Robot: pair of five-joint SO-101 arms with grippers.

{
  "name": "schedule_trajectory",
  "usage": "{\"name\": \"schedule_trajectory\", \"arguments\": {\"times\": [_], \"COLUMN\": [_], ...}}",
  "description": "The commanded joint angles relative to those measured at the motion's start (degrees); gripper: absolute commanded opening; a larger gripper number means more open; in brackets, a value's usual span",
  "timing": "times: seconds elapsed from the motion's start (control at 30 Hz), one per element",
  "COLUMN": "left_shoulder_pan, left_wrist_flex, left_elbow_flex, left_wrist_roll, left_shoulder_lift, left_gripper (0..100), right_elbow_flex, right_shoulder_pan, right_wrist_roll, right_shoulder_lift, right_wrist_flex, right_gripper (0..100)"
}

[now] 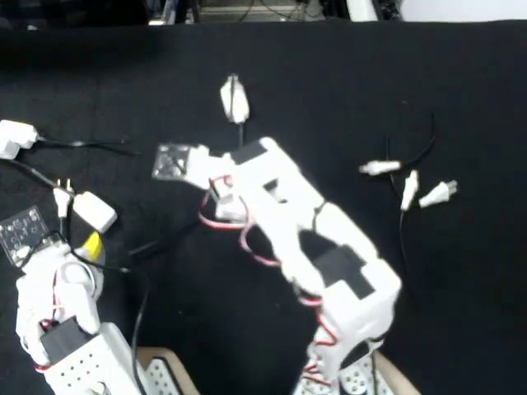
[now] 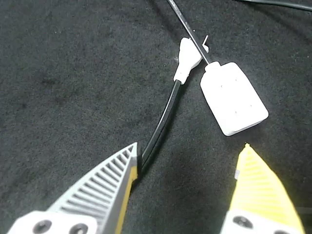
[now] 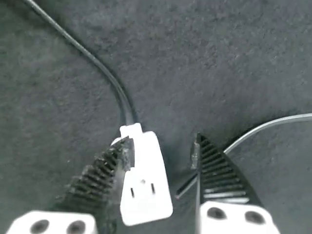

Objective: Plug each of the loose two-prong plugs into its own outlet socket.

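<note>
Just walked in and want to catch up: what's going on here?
The job here is getting two-prong plugs into sockets. The left pincer hangs open over the cord of a white plug, which lies unplugged beside an outlet block. The right pincer is open around another white socket, one finger against it. More loose plugs lie apart.

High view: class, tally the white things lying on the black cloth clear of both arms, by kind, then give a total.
Two-prong plugs: 4
Socket blocks: 3
Total: 7
</note>
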Motion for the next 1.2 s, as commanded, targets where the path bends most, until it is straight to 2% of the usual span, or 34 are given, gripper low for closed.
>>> {"name": "schedule_trajectory", "arguments": {"times": [0.0, 0.13, 0.33, 0.73, 0.9, 1.17], "left_shoulder_pan": [0.84, 0.84, 1.89, 1.45, 1.45, 1.45], "left_wrist_flex": [-1.23, -1.23, -1.49, -1.49, -1.49, -1.41], "left_elbow_flex": [-0.40, -0.40, 0.22, 0.13, 0.04, 0.04], "left_wrist_roll": [-0.44, -0.44, -0.44, -0.44, -0.44, -0.44], "left_shoulder_lift": [-0.09, -0.09, -0.09, -0.09, -0.09, -0.09], "left_gripper": [32, 32, 32, 32, 32, 32], "right_elbow_flex": [-2.77, -4.18, -9.80, -23.08, -17.01, -2.33], "right_shoulder_pan": [-0.53, -3.16, -8.26, -9.49, -9.49, -8.88], "right_wrist_roll": [0.62, 0.53, 2.46, 2.81, 4.04, 4.31], "right_shoulder_lift": [4.53, 4.70, 4.70, 4.97, 5.67, 5.41], "right_wrist_flex": [0.70, 3.69, 16.18, 32.26, 30.77, 20.04], "right_gripper": [19.1, 19.3, 19.4, 19.3, 19.1, 19.1]}}
